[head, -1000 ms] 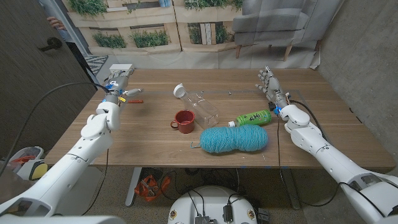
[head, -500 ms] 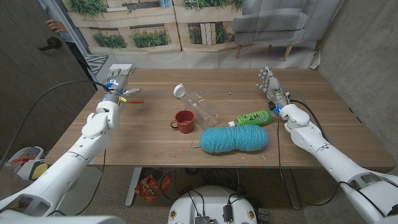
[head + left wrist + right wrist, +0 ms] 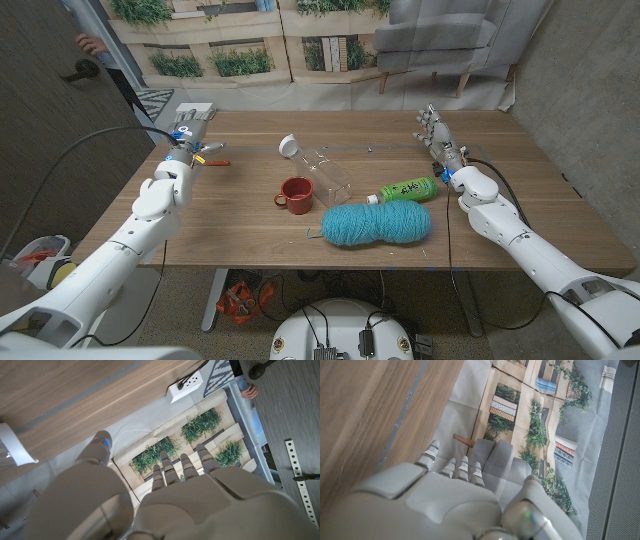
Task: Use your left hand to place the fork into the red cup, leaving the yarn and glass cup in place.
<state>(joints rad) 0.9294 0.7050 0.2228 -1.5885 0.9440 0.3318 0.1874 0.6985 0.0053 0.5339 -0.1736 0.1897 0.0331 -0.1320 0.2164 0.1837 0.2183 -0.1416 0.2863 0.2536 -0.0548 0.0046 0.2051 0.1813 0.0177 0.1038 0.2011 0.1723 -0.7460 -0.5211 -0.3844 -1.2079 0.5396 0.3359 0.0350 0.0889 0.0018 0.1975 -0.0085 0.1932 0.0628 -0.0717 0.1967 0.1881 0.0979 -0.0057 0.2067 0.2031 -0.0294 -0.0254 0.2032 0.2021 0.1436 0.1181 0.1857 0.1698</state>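
Observation:
The red cup [image 3: 296, 193] stands upright near the table's middle. Beside my left hand [image 3: 184, 138], at the far left of the table, lies a thin piece with an orange-red handle [image 3: 214, 161], probably the fork. The hand holds nothing, and its fingers [image 3: 172, 467] reach out straight, apart from each other. A clear glass cup [image 3: 326, 172] lies on its side behind the red cup. The teal yarn [image 3: 376, 223] sits to the right of the red cup, toward the front. At the far right my right hand [image 3: 434, 134] is empty too, with straight fingers [image 3: 462, 469].
A green bottle [image 3: 405, 188] lies on its side just behind the yarn. A white lid [image 3: 289, 146] sits by the glass cup's far end. A person [image 3: 90, 42] stands off the table's far left corner. A white power strip [image 3: 187, 385] sits at the table's far left edge.

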